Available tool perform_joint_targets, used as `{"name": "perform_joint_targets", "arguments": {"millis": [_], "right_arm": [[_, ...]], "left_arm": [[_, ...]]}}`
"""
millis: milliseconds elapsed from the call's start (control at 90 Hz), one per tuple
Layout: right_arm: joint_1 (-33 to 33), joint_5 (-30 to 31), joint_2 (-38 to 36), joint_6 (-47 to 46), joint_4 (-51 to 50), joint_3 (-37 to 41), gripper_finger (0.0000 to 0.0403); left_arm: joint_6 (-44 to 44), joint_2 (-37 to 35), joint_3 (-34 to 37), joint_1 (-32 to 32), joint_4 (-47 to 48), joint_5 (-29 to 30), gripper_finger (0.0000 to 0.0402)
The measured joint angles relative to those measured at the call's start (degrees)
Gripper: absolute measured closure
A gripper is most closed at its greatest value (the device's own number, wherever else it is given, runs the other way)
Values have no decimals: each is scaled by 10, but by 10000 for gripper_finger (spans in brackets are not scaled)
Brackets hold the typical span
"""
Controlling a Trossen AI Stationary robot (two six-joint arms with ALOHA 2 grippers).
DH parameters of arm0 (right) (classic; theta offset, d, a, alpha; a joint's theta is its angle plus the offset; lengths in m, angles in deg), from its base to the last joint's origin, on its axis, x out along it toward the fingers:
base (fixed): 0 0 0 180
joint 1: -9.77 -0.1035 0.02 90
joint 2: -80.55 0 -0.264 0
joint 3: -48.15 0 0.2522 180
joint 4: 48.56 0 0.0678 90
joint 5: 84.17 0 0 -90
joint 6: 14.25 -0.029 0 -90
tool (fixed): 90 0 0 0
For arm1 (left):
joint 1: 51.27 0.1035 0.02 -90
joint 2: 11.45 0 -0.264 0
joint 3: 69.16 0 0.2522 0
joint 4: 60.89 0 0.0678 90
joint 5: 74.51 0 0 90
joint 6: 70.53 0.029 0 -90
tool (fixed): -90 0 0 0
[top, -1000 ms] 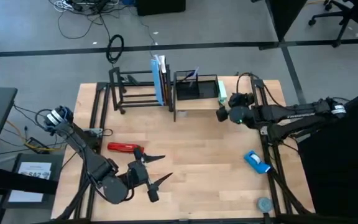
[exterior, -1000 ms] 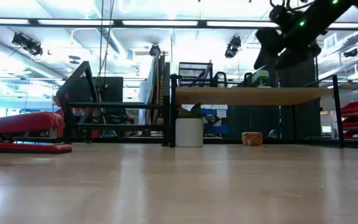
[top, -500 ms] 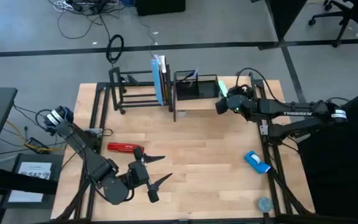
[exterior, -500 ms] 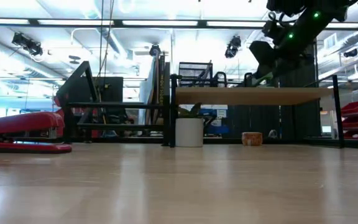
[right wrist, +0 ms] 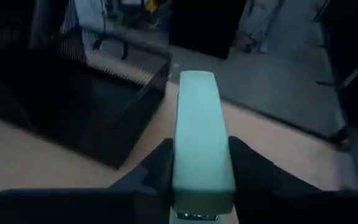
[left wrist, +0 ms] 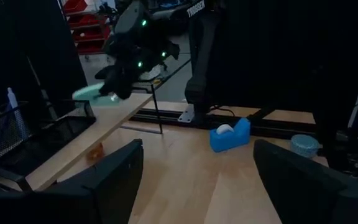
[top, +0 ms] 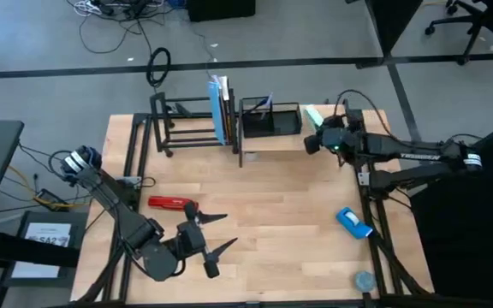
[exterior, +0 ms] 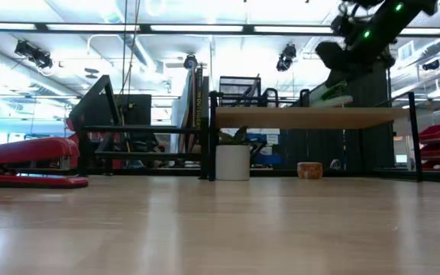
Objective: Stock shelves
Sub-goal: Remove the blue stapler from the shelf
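A mint-green stapler [right wrist: 201, 137] is between the fingers of my right gripper [top: 317, 137], which is shut on it just above the right end of the light wood shelf [top: 272, 143]. The low view shows the stapler [exterior: 331, 95] tilted over the plank [exterior: 312, 117]. A black mesh organizer [top: 270, 118] stands on that shelf. The black tube-frame rack [top: 187, 127] to its left holds upright books [top: 220, 107]. My left gripper [top: 222, 233] rests open near the table's front edge, with nothing between its fingers. My right gripper pinches the stapler's two long sides [right wrist: 178, 171] between its fingers [right wrist: 248, 168], at the end nearest the wrist. The fingers come slanting down from the table's right and run along the stapler. It sticks out ahead of them, tilted and seemingly just clear of the plank.
A red stapler [top: 171, 203] lies on the table left of centre. A blue tape dispenser [top: 353, 222] and a small round object [top: 364, 280] sit at the right. Under the wood shelf stand a white cup [exterior: 233, 162] and a small orange thing [exterior: 309, 169].
My right gripper has come down toward the table's far edge onto the mint-green stapler, taken hold of it, and risen a little. The stapler, which lay on the plank, has turned slightly and now hangs tilted just above it.
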Motion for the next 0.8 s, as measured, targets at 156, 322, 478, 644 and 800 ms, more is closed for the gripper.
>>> {"name": "perform_joint_targets", "arguments": {"millis": [156, 322, 478, 644, 800], "right_arm": [[-63, 20, -42, 20, -35, -52, 316], [-185, 21, -52, 57, -34, -101, 316], [-299, -24, -11, 92, 82, -114, 316], [-329, -118, 109, 102, 217, -114, 316], [-306, -267, 264, 112, 401, -114, 316]], "left_arm": [[2, 0, 0, 0, 3, 0, 117], [3, 0, 0, 0, 9, 0, 117], [14, 0, 0, 0, -4, 14, 117], [161, -1, 0, -15, -154, 69, 117], [341, -1, 0, -32, -315, 72, 117]]}}
